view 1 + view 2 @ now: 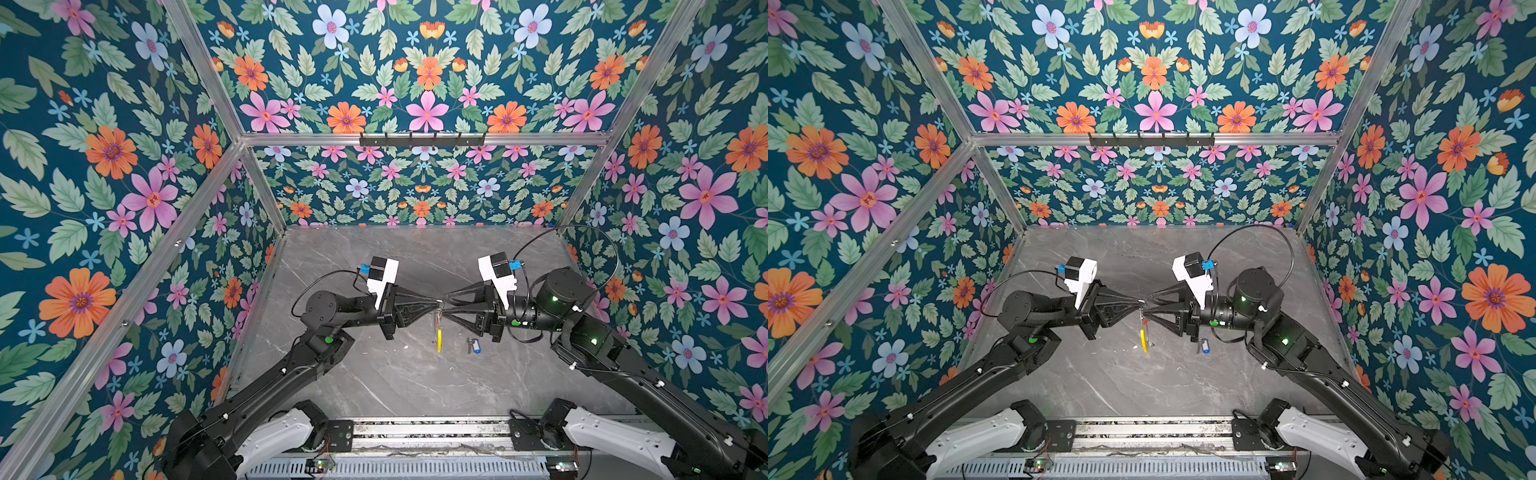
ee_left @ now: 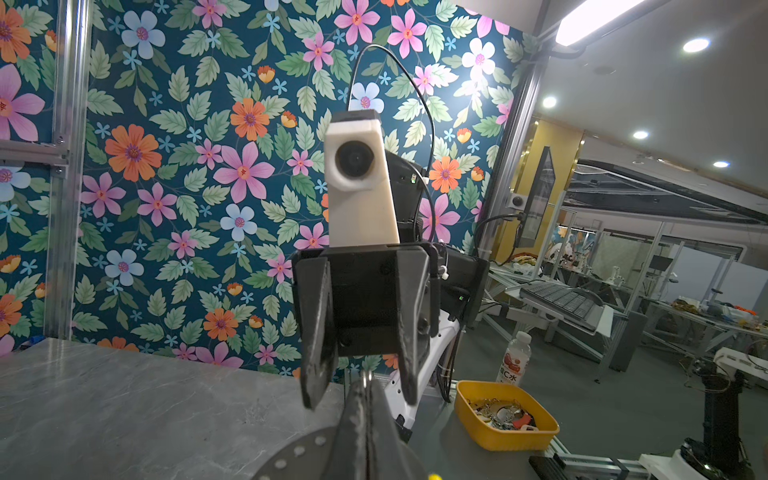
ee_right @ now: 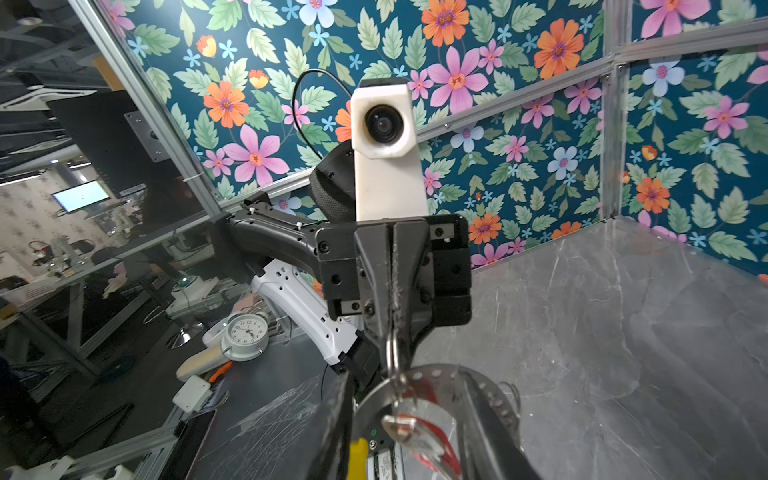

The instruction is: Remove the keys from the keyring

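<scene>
Two sets of jaws met tip to tip at the centre of both top views. Your left gripper was clamped together on the keyring, pinching at a silver split ring on its edge. Your right gripper stood with jaws apart, one finger on each side of the hoop; whether either pad touched it, you could not tell. Below the meeting point the keyring hung edge-on to the top camera, its long axis running straight down the frame, yellow arc lowest. The red-tagged key dangled against the hoop between the right gripper's fingers, so that arm looked the nearer for it. The blue-tagged key lay free on the table, lower right of the hoop. One container showed in the left wrist view, a yellow bin off the table, holding a jumble of rings and coloured bits.
</scene>
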You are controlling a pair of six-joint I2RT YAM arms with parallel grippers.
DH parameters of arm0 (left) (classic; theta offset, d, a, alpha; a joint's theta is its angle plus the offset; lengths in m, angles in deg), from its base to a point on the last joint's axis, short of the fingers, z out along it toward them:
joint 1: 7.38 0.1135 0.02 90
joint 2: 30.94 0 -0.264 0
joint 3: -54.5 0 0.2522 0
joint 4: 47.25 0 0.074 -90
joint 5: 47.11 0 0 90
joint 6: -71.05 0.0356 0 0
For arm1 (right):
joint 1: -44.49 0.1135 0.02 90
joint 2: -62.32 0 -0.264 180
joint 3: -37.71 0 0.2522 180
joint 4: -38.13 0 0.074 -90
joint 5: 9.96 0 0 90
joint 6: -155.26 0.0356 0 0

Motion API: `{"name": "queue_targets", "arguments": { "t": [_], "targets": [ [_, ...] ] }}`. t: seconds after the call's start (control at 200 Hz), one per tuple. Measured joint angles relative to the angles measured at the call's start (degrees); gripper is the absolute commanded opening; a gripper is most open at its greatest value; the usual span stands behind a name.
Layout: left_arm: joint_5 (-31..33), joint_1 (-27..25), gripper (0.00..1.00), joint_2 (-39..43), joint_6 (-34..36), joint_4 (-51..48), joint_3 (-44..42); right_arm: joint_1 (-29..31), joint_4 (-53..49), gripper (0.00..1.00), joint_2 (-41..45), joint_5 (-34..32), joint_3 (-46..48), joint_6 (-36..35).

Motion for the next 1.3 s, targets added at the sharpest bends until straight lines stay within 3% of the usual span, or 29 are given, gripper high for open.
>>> {"name": "queue_targets", "arguments": {
  "t": [0.235, 0.415, 0.505, 0.64, 0.725, 0.885, 1.09, 1.3],
  "targets": [
    [0.68, 0.00, 0.00, 0.37, 0.76, 0.11, -0.37, 0.85, 0.07, 0.10, -0.74, -0.07, 0.59, -0.02],
    [0.90, -0.02, 0.00, 0.31, 0.79, 0.15, -0.52, 0.85, 0.20, 0.00, -0.94, -0.50, 0.74, -0.04],
    [0.83, 0.00, 0.00, -0.13, 0.74, 0.48, -0.39, 0.79, -0.63, 0.00, -1.11, -0.96, 0.22, 0.13],
    [0.55, 0.04, 0.25, -0.13, 0.76, -1.03, 0.70, 0.85, -5.70, 0.00, -1.36, -1.62, -2.73, -0.52],
    [0.04, 0.04, 0.32, 0.66, 1.55, -5.62, 2.23, 0.92, -11.06, 0.00, -1.57, -1.84, -5.33, -1.99],
    [-1.27, 0.04, 0.36, 1.09, 7.26, -19.15, 7.93, 0.90, -24.02, 0.00, -3.39, -3.54, -12.07, -6.34],
    [-3.58, 0.04, 0.33, -1.55, 16.20, -39.15, 16.94, 0.90, -38.71, 0.00, -6.99, -5.86, -19.78, -11.96],
    [-5.88, 0.04, 0.35, -4.81, 22.08, -52.35, 22.51, 0.90, -45.62, 0.00, -9.09, -7.80, -23.02, -14.40]
  ]
}}
